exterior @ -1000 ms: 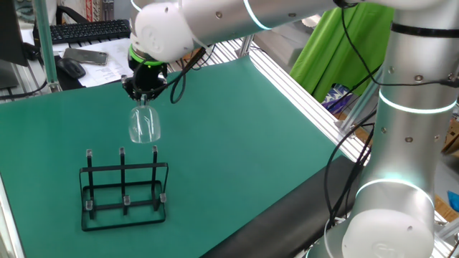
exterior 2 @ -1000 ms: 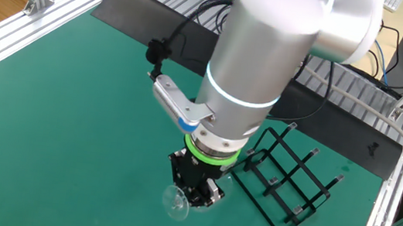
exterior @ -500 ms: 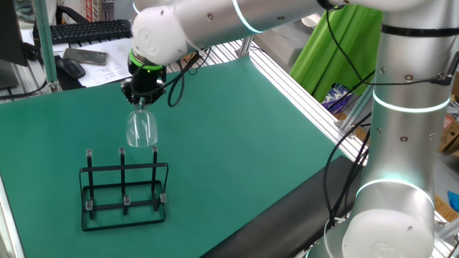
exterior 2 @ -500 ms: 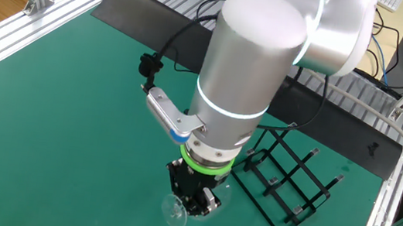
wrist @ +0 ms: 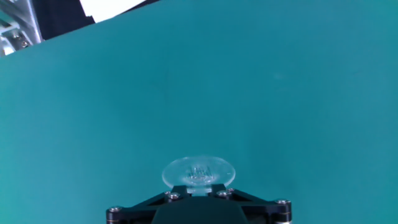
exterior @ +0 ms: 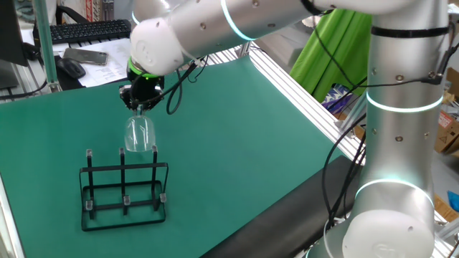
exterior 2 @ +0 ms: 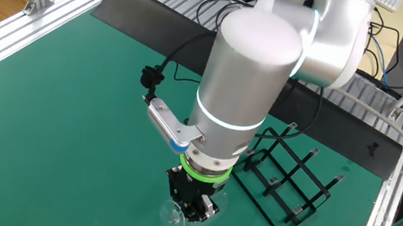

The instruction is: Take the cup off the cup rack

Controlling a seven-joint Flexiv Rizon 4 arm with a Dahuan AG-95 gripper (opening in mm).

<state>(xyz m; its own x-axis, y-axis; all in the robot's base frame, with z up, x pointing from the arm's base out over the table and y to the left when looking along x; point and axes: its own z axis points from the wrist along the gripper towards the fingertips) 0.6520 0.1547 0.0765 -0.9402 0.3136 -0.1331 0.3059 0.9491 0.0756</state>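
Note:
The cup (exterior: 140, 133) is a clear stemmed glass that hangs bowl-down from my gripper (exterior: 139, 106), which is shut on its stem. It is in the air behind and above the cup rack (exterior: 123, 188), a low black wire frame on the green mat. In the other fixed view the glass (exterior 2: 173, 212) shows below the gripper (exterior 2: 189, 207), left of the rack (exterior 2: 286, 179). In the hand view the glass (wrist: 198, 172) sits between the black fingers (wrist: 249, 202) at the bottom edge; the rack is out of view there.
A keyboard (exterior: 90, 30), a mouse (exterior: 70, 67) and papers lie beyond the mat's far edge. Aluminium rails (exterior: 301, 86) border the mat on the right. The arm's big grey column (exterior 2: 247, 95) stands over the rack's left side in the other fixed view.
The gripper with the glass has moved a little lower, almost straight down. The rack has not moved.

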